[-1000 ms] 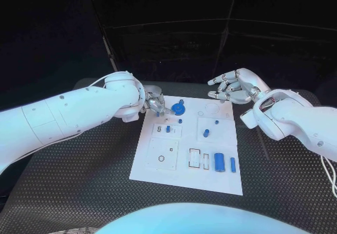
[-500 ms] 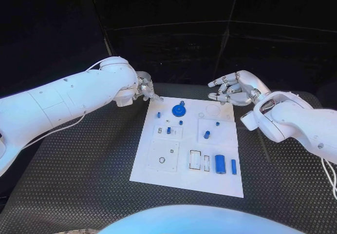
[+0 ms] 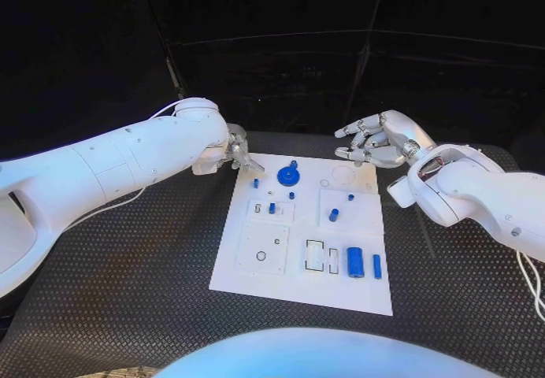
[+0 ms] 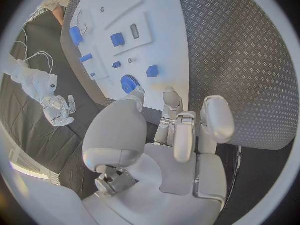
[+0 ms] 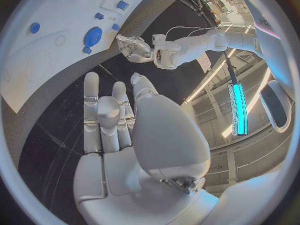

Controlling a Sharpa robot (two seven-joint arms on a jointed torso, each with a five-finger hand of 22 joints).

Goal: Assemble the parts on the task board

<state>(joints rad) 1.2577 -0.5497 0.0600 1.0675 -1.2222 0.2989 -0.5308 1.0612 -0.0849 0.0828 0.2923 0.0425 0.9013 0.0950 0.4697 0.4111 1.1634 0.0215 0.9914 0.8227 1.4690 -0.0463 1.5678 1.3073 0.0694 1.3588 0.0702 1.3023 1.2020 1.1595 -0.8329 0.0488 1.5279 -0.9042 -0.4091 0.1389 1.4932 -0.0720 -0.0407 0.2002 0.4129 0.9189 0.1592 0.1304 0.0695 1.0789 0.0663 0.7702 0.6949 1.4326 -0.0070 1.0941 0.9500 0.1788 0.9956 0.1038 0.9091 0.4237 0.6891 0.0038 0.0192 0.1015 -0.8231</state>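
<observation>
Task board [image 3: 306, 276] lay mid-table with blue parts [image 3: 354, 261] on it, a blue gear [image 3: 288, 176] near its far edge. Left hand [image 3: 236, 151] hovered beside the board's far-left corner, fingers loosely apart, holding nothing. Right hand [image 3: 378, 138] hung past the far edge, fingers spread, empty.

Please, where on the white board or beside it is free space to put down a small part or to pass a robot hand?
The black table to the left of the task board is bare, and so is the board's near strip below the blue cylinder. The table on the board's right, under the right arm, looks free too. It is crowded at the far end: the blue gear and small pegs, with the left robot hand and right robot hand close.
</observation>
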